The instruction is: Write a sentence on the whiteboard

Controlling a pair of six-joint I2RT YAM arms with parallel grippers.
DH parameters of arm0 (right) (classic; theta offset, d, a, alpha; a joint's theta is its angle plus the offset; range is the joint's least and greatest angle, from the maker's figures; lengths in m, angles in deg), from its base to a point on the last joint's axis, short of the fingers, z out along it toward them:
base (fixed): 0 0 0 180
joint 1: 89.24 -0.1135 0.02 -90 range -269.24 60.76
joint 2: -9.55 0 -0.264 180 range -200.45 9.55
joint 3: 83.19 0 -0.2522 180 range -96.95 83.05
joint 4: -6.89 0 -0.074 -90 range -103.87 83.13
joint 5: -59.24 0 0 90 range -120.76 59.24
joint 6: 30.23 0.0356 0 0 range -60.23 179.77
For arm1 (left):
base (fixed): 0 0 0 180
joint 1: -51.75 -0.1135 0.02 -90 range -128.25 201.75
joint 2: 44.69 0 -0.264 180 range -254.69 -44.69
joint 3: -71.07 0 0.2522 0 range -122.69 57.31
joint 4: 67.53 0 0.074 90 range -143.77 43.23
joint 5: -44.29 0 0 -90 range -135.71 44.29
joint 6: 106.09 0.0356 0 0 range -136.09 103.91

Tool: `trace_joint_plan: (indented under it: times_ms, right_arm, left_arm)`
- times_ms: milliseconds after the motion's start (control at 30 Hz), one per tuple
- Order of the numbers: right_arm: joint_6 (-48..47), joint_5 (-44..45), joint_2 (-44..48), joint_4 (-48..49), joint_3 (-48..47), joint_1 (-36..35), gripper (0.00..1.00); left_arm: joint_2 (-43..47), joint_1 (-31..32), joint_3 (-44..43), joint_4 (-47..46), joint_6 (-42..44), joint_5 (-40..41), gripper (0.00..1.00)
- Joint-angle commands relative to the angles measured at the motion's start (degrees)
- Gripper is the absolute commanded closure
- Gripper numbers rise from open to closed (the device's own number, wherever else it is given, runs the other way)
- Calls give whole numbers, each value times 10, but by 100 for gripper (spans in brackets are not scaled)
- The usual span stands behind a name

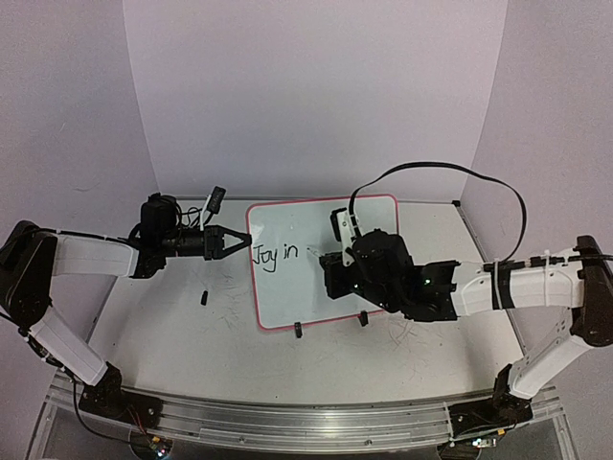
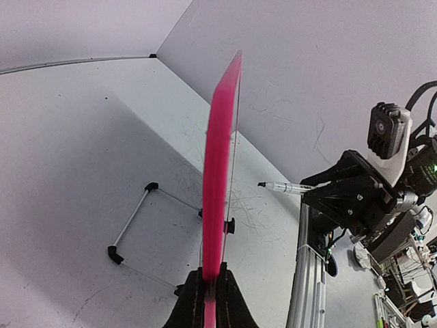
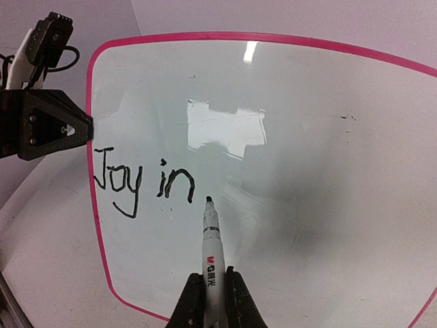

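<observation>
On the whiteboard [image 1: 321, 264], near its left edge, the handwritten black words "Joy in" [image 3: 140, 179] read from left to right. The marker [image 3: 212, 246] carries a small red logo that looks like "M&G" above a line of dark print too small to read. The board is over the middle of a scuffed white table [image 1: 192, 335], with a plain pale lilac backdrop [image 1: 316, 96] curving round behind and to both sides of it. Its pink rim frames a glossy face that catches a window-like glare, and two black clip feet [image 1: 299, 331] sit on its near edge. Its long axis runs across from left to right, the top edge toward the backdrop. The left gripper [image 1: 230, 241] is clamped on the board's left rim, level with the writing. The right gripper [image 3: 213, 283] is closed on the marker in front of the board's face, its black tip pointing at the board just right of and below the "n"; whether the tip touches cannot be told. A small black piece [image 1: 204, 297] lies on the table left of the board.
</observation>
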Motion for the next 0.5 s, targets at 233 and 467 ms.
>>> trace_joint_plan:
  times_ms: [233,467]
  right_arm:
    - [-17,3,-19,11,-40,-5,100]
    - [2,69,7,3,-21,-6,100]
  left_arm:
    - [17,-2,-17,-19,0,2,100]
    - [19,-2,-18,-16,0,0,100]
